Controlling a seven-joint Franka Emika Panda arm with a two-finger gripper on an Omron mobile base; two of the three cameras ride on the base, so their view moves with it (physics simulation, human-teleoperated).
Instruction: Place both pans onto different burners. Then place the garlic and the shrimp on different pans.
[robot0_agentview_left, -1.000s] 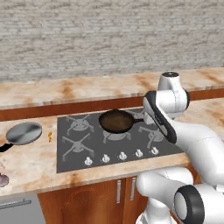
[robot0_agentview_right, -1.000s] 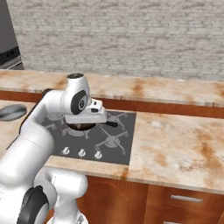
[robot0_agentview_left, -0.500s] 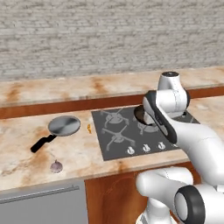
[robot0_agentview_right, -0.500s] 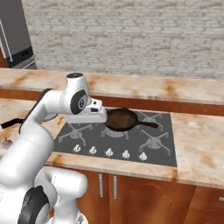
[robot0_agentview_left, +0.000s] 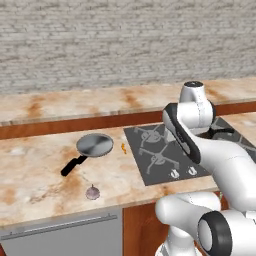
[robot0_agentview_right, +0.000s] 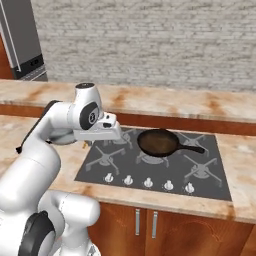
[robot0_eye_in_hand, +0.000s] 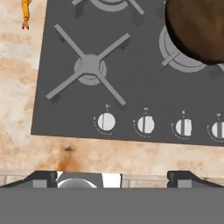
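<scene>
On the dark cooktop (robot0_agentview_right: 200, 172): the brown-black pan (robot0_agentview_right: 158, 142) is sitting on a middle rear burner (robot0_agentview_right: 156, 152), its handle pointing right.
Steel pan (robot0_agentview_left: 94, 145): it is lying on the counter (robot0_agentview_left: 35, 170) left of the cooktop, black handle (robot0_agentview_left: 73, 166) angling toward the front edge.
Handling: rigid and probably weighty, with a smooth slippery rim, so gripping the handle near the bowl looks best.
Gripper (robot0_eye_in_hand: 111, 177): it is hovering wide open and empty above the knobs (robot0_eye_in_hand: 106, 122).
Garlic (robot0_agentview_left: 92, 192): it is resting near the counter's front edge.
Shrimp (robot0_agentview_left: 123, 147): it is lying between steel pan and cooktop.
Change: the base is driving left, so the whole view has been shifting; the things themselves are staying put.
</scene>
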